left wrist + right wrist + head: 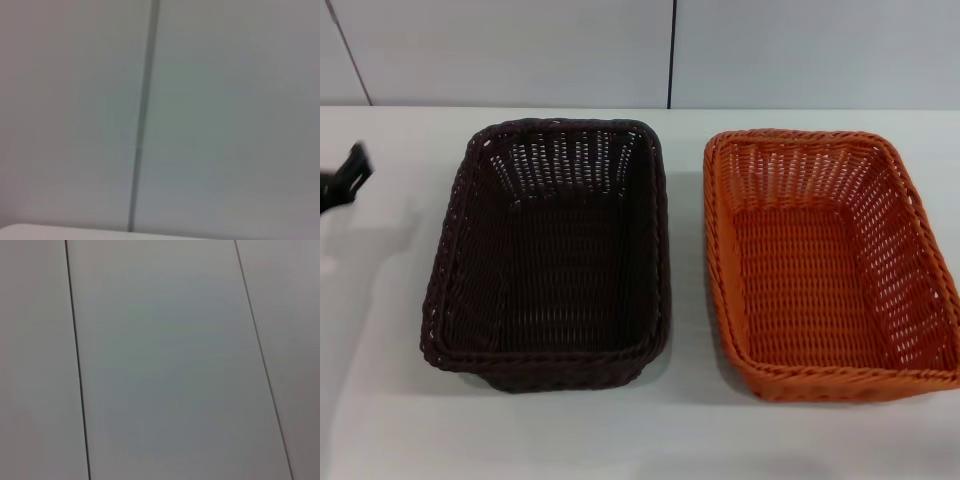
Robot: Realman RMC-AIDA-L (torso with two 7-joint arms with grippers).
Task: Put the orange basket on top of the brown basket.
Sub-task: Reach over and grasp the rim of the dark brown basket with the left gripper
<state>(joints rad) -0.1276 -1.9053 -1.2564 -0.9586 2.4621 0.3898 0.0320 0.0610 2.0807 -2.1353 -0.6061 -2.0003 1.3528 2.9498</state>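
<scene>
left tool [345,178] at the surface's [380,420] left edge, opening cannot tell | right tool unseen | brown basket [555,250] to its right, orange basket [825,265] beyond that, apart | long axes run front-to-back | likely right arm nearer orange

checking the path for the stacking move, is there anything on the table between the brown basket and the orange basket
Nothing. In the head view only a narrow strip of bare white table separates the brown basket from the orange basket; they stand side by side, not touching.
</scene>
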